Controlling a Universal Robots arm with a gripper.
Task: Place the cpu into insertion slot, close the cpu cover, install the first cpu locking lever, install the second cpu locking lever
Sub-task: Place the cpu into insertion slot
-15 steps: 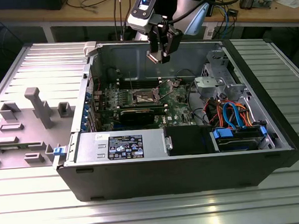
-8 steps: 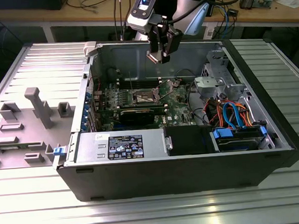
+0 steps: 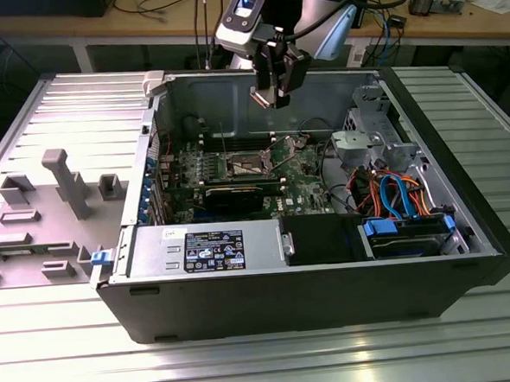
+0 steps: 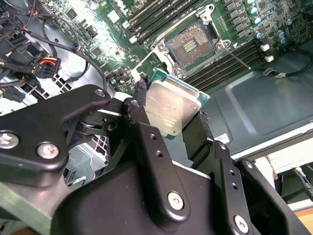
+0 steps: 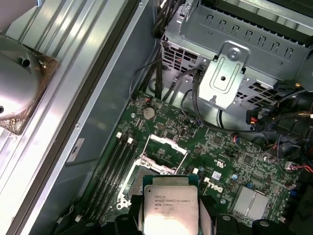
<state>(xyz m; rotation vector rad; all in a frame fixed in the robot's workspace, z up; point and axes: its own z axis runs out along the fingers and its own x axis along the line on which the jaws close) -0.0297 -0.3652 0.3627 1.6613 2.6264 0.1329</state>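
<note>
cpu [image 5: 170, 208] held between fingers [image 4: 198, 134], printed top

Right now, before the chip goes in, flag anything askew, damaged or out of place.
Nothing stands out. The cpu sits square between the fingers of the gripper, above the board. The insertion slot is bare, with nothing loose on it, and the cpu cover stands raised.
</note>
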